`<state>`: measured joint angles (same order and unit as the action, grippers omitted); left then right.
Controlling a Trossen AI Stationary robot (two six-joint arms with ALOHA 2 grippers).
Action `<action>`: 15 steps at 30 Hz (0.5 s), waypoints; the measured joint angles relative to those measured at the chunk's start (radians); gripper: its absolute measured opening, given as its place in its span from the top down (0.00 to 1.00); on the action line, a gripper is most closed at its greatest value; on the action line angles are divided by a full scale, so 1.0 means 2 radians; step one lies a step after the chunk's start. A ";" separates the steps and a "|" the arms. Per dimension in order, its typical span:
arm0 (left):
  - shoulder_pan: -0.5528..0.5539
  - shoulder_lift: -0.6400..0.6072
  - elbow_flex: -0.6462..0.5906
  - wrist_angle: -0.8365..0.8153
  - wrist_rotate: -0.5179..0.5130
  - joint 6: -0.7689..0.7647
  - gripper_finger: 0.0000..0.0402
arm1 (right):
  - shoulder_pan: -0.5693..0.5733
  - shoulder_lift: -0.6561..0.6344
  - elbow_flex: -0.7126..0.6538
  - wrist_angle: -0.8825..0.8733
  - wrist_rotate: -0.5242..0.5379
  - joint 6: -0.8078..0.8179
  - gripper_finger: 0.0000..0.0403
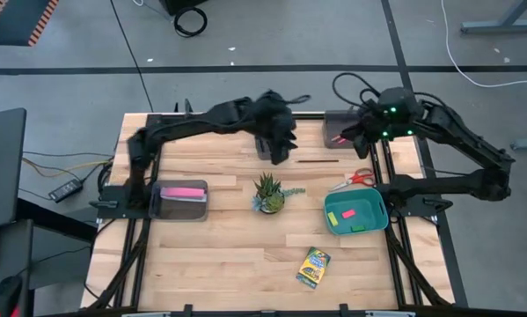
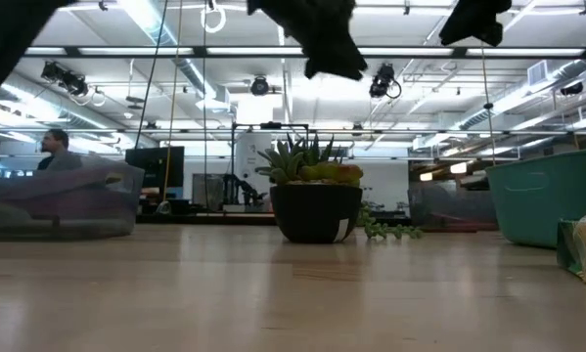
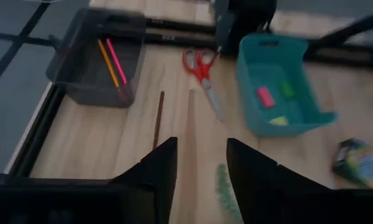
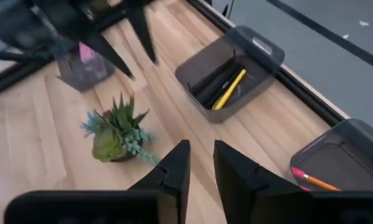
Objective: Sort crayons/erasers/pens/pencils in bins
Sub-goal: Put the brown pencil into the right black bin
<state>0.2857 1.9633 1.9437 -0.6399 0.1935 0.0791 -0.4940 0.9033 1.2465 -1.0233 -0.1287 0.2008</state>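
I cannot read the print on the flat yellow-and-green cardboard crayon box (image 1: 313, 267). Left gripper (image 3: 201, 163) and right gripper (image 4: 201, 163) stand parted, holding nothing.

I count four bins (image 1: 182, 201), three erasers (image 3: 274, 99) in the teal one, three pencils (image 3: 111, 59), several pens (image 4: 228, 89), one crayon box (image 1: 313, 267), one scissors (image 1: 360, 179), one plant (image 1: 268, 194).
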 joint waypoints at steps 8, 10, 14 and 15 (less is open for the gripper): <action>-0.007 0.136 0.207 -0.153 -0.034 0.032 0.60 | 0.000 -0.040 0.000 0.000 -0.006 0.003 0.79; -0.005 0.144 0.191 -0.143 -0.033 0.022 0.60 | 0.000 -0.047 0.000 0.000 -0.006 0.003 0.79; -0.001 0.160 0.183 -0.155 -0.046 -0.017 0.62 | 0.000 -0.055 0.000 0.000 -0.007 -0.009 0.79; -0.001 0.164 0.183 -0.162 -0.054 -0.019 0.63 | 0.000 -0.056 0.000 0.000 -0.007 -0.014 0.79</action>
<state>0.2840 2.2913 2.3094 -0.9630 0.0859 0.0418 -0.4942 0.7910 1.2465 -1.0229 -0.1436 0.1731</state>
